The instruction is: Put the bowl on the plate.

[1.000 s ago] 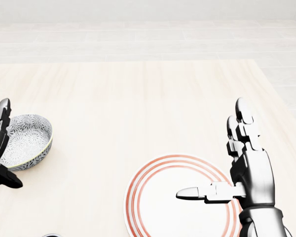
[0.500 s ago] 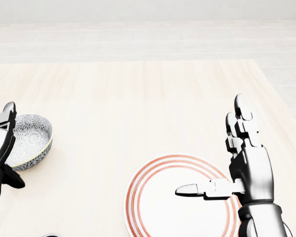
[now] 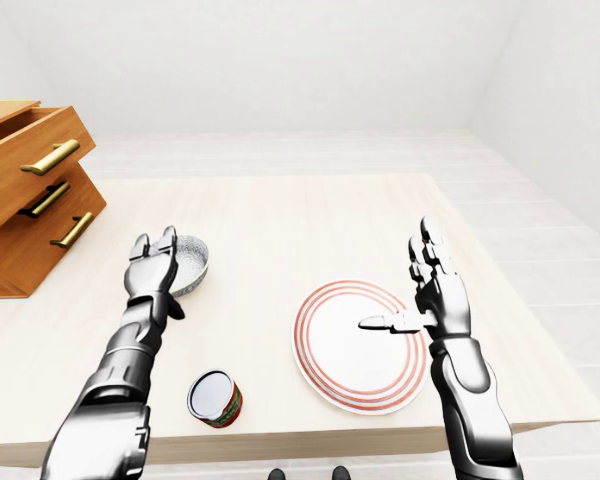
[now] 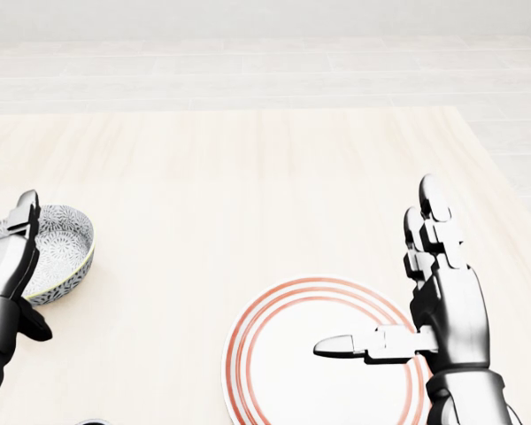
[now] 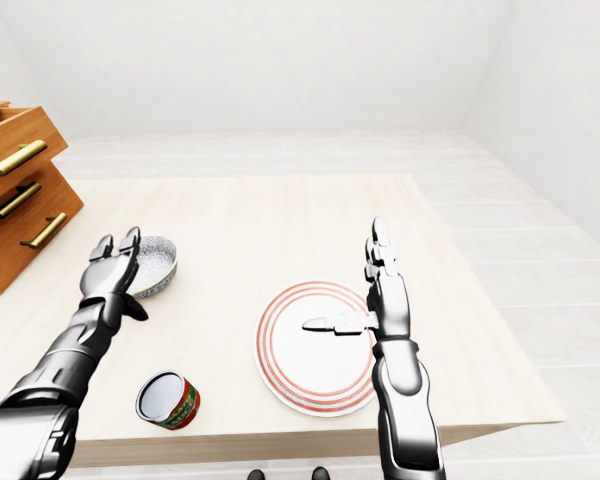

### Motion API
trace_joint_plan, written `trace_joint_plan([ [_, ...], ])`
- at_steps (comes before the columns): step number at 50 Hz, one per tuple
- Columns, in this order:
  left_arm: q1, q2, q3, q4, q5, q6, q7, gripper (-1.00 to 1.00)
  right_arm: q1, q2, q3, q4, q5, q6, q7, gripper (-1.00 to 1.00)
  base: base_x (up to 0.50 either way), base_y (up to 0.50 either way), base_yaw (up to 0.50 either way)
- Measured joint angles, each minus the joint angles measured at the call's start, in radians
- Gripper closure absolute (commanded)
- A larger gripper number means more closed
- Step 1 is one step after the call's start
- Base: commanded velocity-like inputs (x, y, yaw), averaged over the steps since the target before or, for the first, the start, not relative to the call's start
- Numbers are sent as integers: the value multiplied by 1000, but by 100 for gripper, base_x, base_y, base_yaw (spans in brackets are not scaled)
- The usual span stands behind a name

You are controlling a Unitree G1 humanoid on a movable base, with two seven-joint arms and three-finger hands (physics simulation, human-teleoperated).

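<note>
A grey patterned bowl (image 4: 60,250) with a yellowish rim sits on the pale wooden table (image 4: 248,177) at the left of the head view. My left hand (image 4: 4,266) is open, its fingers upright against the bowl's left side and partly covering it. A white plate (image 4: 323,359) with red rings lies at the bottom centre. My right hand (image 4: 398,301) hovers open over the plate's right edge, fingers up, thumb pointing left across the plate.
A red tin can (image 3: 215,398) with an open top stands near the table's near edge, below the bowl in the left-eye view. A wooden drawer unit (image 3: 25,195) with brass handles stands at the table's left, its top drawer pulled out.
My left hand has shifted right and a little lower, closing in on the bowl's left side. The right hand, bowl and plate have hardly moved.
</note>
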Motion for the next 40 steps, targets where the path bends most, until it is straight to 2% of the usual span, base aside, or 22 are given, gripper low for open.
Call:
trace_joint_plan([
  [22, -33, -24, -34, 88, 9, 0, 43, -100, 16, 2, 2, 3, 0, 0, 0, -100, 0, 0, 0],
  [40, -43, -39, -42, 121, 3, 0, 40, -100, 6, -1, -1, 12, 5, 0, 5, -100, 0, 0, 0],
])
